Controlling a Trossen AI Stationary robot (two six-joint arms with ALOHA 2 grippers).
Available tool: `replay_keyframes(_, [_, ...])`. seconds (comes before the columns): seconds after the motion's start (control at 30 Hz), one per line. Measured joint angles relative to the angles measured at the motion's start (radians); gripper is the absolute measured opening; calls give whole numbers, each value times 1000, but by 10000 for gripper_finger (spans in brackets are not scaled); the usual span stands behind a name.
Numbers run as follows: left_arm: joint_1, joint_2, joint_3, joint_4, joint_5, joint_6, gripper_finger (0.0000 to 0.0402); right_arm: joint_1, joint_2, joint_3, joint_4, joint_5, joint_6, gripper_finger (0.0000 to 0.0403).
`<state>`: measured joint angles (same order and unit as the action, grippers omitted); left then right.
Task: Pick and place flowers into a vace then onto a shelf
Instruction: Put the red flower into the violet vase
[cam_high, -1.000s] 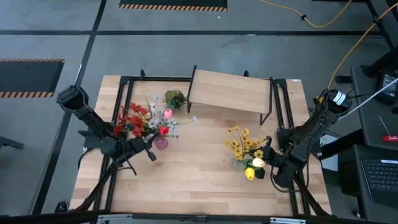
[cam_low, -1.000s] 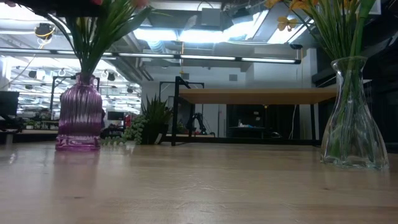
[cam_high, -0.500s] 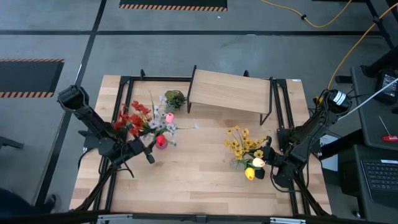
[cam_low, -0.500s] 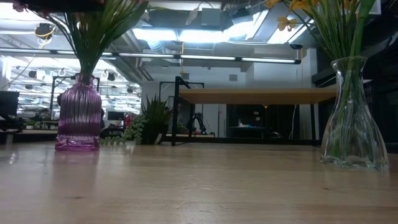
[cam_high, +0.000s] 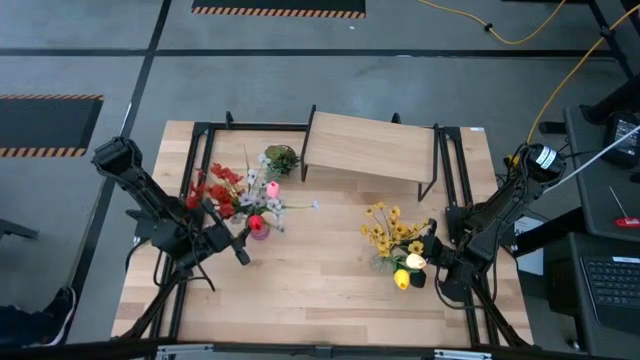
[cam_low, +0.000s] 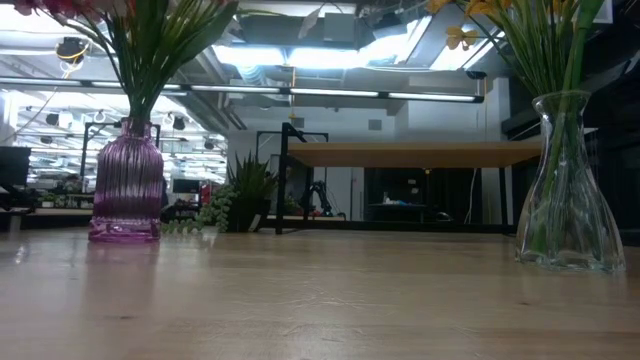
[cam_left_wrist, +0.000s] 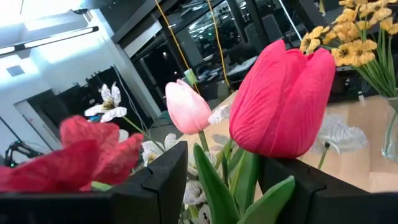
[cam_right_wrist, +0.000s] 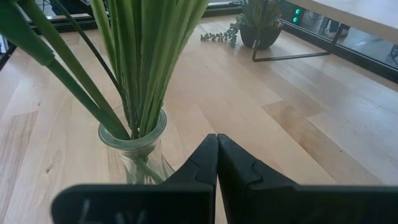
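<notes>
The flowers (cam_high: 240, 198), red clusters, white blossoms and pink and red tulips, stand with their stems in a ribbed purple vase (cam_low: 126, 190) at the table's left. My left gripper (cam_high: 243, 240) is open at the bunch's near side. In its wrist view the red tulip (cam_left_wrist: 283, 99) and green leaves rise between its two spread fingers (cam_left_wrist: 155, 186). A clear glass vase (cam_low: 565, 190) with yellow flowers (cam_high: 385, 232) stands at the right. My right gripper (cam_right_wrist: 216, 155) is shut beside this vase (cam_right_wrist: 134, 149), apart from it. The shelf (cam_high: 365, 148) stands at the far side.
A small potted green plant (cam_high: 281, 159) sits by the shelf's left legs. Black frame rails (cam_high: 455, 170) run along both sides of the table. Bare wood lies between the two vases and along the near edge.
My left gripper has opened and let go of the flowers. It has left the top of the low view. The bunch has shifted over the purple vase, which the flower heads now partly cover from above.
</notes>
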<state>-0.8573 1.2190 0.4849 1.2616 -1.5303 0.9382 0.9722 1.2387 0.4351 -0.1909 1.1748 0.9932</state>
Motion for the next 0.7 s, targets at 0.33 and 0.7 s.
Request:
replay_keyframes(0.33, [-1, 0, -16, -11, -41, -54, 177, 0, 0, 0, 0, 0, 0, 12])
replay_keyframes(0.7, [-24, 0, -120, -39, -42, -236, 143, 0, 0, 0, 9, -1, -2, 12])
